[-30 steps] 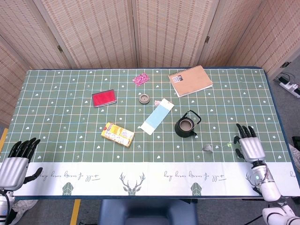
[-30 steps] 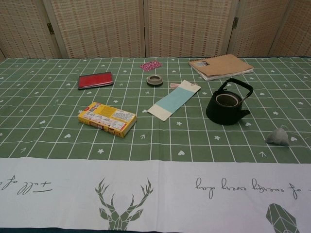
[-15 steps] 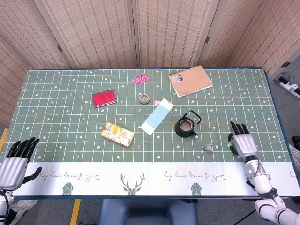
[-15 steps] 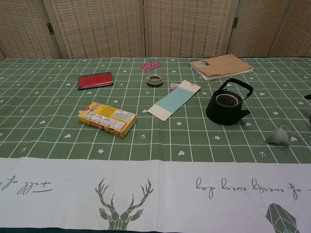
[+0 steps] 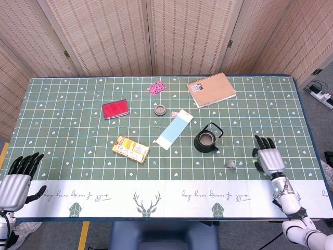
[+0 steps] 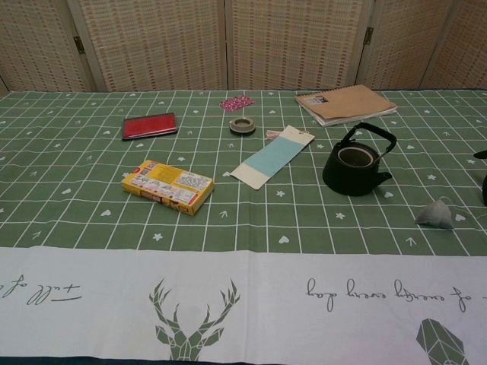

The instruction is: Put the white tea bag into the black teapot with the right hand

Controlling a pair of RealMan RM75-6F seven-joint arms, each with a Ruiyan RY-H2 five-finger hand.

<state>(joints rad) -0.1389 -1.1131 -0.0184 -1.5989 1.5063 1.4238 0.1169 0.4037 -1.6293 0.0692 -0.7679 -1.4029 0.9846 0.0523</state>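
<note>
- One hand has moved: your right hand (image 5: 269, 158) has slid a little closer to the bag over the past second and now sits just right of the white tea bag (image 5: 230, 165), fingers apart, holding nothing, not touching the bag.
- That puts you at the approach stage, by my reading; the bag has not been gripped or lifted, and in the last half second the hand has barely shifted.
- Nearest you, the tea bag lies on the green cloth just short of the white border strip, to the near right of the black teapot (image 5: 207, 140) and a little apart from it.
- Your left hand (image 5: 18, 179) hangs off the near left corner, well away from the teapot, fingers spread and empty, unchanged.
- The teapot stands upright, lid off and mouth open, its handle raised; nothing blocks the way between it and the bag.
- Left of the teapot or further back, nothing has moved: the yellow box (image 5: 130, 149), the blue paper strip (image 5: 174, 129), the tape roll (image 5: 160, 109), the red case (image 5: 115, 109) and the notebook (image 5: 210, 89).
- Hard to make out: the chest view shows only dark fingertips at its right edge, so your right hand's height above the cloth cannot be told.
- The tea bag's string and tag are too faint to place with confidence.
</note>
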